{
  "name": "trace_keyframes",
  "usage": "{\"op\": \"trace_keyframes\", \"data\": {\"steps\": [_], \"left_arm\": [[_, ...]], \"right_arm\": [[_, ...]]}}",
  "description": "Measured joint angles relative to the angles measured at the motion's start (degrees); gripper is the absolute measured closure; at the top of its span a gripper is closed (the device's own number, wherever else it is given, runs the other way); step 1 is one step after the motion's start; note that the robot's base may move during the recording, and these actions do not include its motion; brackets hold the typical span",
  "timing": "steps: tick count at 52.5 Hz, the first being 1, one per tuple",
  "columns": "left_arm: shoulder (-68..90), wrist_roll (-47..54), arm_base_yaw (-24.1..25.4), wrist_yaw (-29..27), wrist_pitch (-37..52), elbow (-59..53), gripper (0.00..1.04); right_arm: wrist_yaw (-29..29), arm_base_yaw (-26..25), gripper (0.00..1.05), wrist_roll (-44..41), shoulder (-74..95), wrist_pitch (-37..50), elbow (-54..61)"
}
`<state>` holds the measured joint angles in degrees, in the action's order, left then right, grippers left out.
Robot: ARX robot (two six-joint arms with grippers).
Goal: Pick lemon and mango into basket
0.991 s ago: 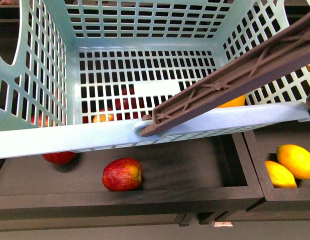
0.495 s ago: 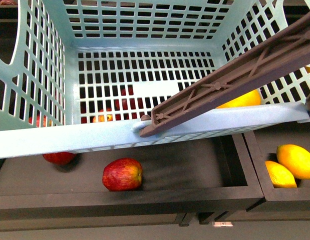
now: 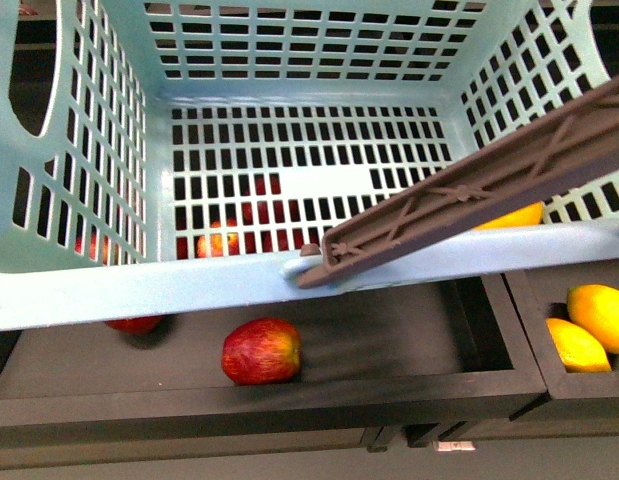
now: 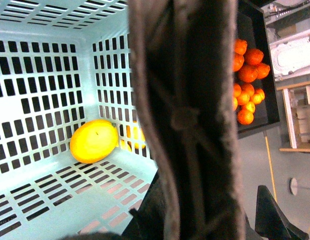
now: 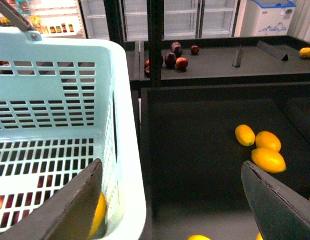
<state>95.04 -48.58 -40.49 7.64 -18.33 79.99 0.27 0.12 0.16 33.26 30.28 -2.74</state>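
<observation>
The mint-teal basket (image 3: pixel 139 285) fills the front view, and its brown handle (image 3: pixel 469 200) slants across its right side. My left gripper (image 4: pixel 205 220) is shut on that handle (image 4: pixel 185 100). One yellow-orange oval fruit (image 4: pixel 93 141) lies in a corner of the basket floor; I cannot tell whether it is the lemon or the mango. It peeks over the near rim in the front view (image 3: pixel 511 215). My right gripper (image 5: pixel 177 200) is open and empty beside the basket wall (image 5: pixel 127 150). Small yellow lemons (image 5: pixel 268 150) lie in the dark bin below it, also in the front view (image 3: pixel 601 315).
Red apples (image 3: pixel 261 350) lie in the dark bin (image 3: pixel 289 400) under the basket. A tray of small oranges (image 4: pixel 247 75) sits beside the basket. Dark red fruits (image 5: pixel 175 57) lie on the far shelf, with a black upright post (image 5: pixel 155 45) in front.
In the front view the basket, apples and bins have shifted slightly to the right. The yellow fruit stays in the basket's right front corner.
</observation>
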Motion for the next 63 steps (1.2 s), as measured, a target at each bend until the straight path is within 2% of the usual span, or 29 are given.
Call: {"op": "trace_keyframes", "data": {"steps": [4, 28, 63], "left_arm": [[0.0, -0.24, -0.13, 1.03, 0.0, 0.0, 1.0], [0.0, 0.11, 0.57, -0.87, 0.0, 0.04, 1.0], [0.0, 0.07, 0.57, -0.15, 0.0, 0.09, 1.0]], "right_arm": [[-0.07, -0.04, 0.07, 0.0, 0.0, 0.0, 0.0], [-0.15, -0.04, 0.09, 0.0, -0.04, -0.04, 0.26], [-0.31, -0.04, 0.09, 0.0, -0.09, -0.04, 0.31]]}}
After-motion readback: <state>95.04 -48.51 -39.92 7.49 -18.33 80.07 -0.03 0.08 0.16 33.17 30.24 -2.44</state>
